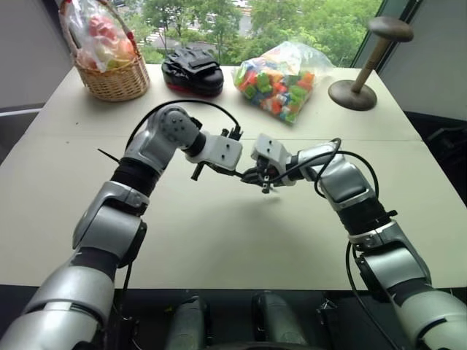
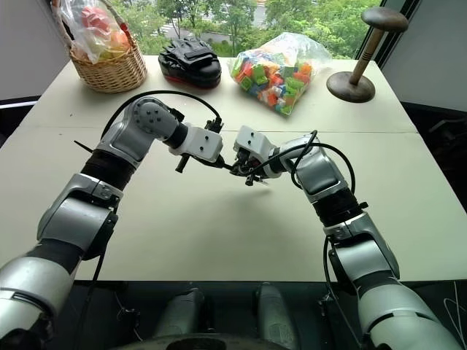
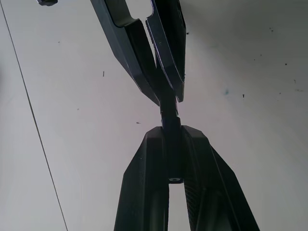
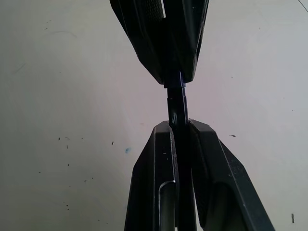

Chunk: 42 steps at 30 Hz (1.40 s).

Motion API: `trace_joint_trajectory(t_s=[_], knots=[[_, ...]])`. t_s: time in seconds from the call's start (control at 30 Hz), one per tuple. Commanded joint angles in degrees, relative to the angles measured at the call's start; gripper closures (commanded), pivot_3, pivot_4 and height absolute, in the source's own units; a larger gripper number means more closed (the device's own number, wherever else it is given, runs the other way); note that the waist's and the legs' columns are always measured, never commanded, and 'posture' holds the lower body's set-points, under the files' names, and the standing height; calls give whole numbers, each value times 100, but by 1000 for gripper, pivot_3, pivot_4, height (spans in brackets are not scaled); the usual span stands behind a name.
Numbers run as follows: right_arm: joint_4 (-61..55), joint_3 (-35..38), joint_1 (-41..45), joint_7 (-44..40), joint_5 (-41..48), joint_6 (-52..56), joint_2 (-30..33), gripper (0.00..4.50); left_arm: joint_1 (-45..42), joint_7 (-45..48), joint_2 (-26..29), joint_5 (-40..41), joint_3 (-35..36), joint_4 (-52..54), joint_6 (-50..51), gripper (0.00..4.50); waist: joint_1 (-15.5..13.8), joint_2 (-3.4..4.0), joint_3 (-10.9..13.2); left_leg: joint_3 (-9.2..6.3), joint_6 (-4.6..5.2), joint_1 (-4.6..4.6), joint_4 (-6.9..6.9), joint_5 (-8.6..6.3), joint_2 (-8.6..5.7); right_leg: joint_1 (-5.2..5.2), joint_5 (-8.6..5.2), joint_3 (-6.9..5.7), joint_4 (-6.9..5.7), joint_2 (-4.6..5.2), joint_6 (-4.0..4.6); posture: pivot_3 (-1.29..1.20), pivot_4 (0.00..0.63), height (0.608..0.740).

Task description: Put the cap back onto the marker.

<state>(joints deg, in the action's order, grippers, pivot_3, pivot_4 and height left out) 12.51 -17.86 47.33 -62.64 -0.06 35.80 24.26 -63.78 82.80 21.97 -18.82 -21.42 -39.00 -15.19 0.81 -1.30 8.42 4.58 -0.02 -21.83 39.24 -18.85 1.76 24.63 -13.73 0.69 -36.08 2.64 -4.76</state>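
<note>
Over the middle of the pale tabletop (image 1: 219, 240), the robot's two claws met tip to tip as the capping step reached its close. The left claw (image 3: 172, 135) was clamped shut on one dark, slim piece and the right claw (image 4: 178, 126) was clamped shut on the other, the two pieces lined up end to end in the short gap between the fingertips. From the wrist views the marker (image 4: 177, 109) ran out of the right claw's grip toward the cap (image 3: 169, 115), which sat at the tips of the left claw; which piece was which could not be told for certain, since both were black and mostly hidden by the fingers. The pieces appeared touching, possibly partly seated. The next move seemed to call for the left claw to open and let go of its piece. Behind the arms stood a wicker basket (image 1: 109, 76), a black case (image 1: 192, 71), a bag of coloured blocks (image 1: 281, 80) and a wooden stand (image 1: 357, 87)
</note>
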Motion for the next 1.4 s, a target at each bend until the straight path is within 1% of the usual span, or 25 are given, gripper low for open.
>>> trace_joint_trajectory(t_s=[0.03,0.2,0.33,0.43,0.5,0.53,0.63,0.67,0.87,1.13,1.2,1.4], knots=[[-234,568,603,558,189,-173,-140,4500,187,287,-471,419,-260,71,-61,4485,1,0,0,0,0,0,0,0,0,0,0,0,0,0,0,0,150,740],[-226,537,599,573,211,-192,-121,4500,222,-85,-376,8,-485,-217,-635,4485,1,0,0,0,1,1,0,-1,0,0,0,0,-1,0,0,0,150,740],[-210,525,587,602,217,-217,-118,4500,239,-105,-356,-129,-611,-279,-970,4485,-3,0,0,0,0,0,0,0,0,0,0,0,-1,1,0,0,150,740],[-198,520,587,624,210,-223,-133,4500,250,-79,-411,-148,-600,-313,-1010,4485,-2,0,0,1,0,0,0,0,0,0,0,0,-1,1,0,0,150,740],[-208,509,561,628,194,-229,-123,4500,209,-145,-456,-171,-571,-375,-999,3563,0,3,-2,0,1,0,0,0,0,0,0,0,-1,0,0,0,150,740],[-221,497,536,628,190,-236,-102,4500,191,-138,-461,-158,-557,-390,-991,3220,-10,3,-2,1,1,1,0,0,0,0,0,0,-1,0,0,0,150,740],[-266,462,458,636,190,-256,-38,4500,144,-245,-466,-152,-510,-442,-1022,1571,-3,3,-2,2,0,-3,1,0,-1,3,0,0,-2,3,0,0,150,740],[-278,453,443,648,200,-257,-23,4500,128,-254,-458,-149,-509,-465,-1031,1134,-3,3,-2,2,0,-3,1,0,-1,2,0,0,-2,2,0,0,150,740],[-352,426,359,704,251,-231,23,4500,64,-387,-407,-116,-448,-608,-1085,1134,7,3,-2,1,1,-1,1,-1,0,2,0,0,-3,0,0,0,150,740],[-394,392,215,758,302,-185,87,4500,-117,-1059,-436,-69,-231,-1046,-1151,1134,-5,3,-2,0,6,-2,1,-3,0,2,0,0,-3,2,0,0,150,740],[-409,392,166,792,316,-173,104,4500,-153,-1298,-479,55,-85,-1154,-1131,1134,-4,3,-2,0,5,-2,1,-3,-1,2,0,0,-3,2,0,0,150,740],[-586,339,13,831,327,-139,154,4500,-172,-1271,-519,490,207,-1148,-824,1134,-1,3,-2,-1,5,-2,1,-3,0,2,0,0,-3,1,0,0,150,740]])
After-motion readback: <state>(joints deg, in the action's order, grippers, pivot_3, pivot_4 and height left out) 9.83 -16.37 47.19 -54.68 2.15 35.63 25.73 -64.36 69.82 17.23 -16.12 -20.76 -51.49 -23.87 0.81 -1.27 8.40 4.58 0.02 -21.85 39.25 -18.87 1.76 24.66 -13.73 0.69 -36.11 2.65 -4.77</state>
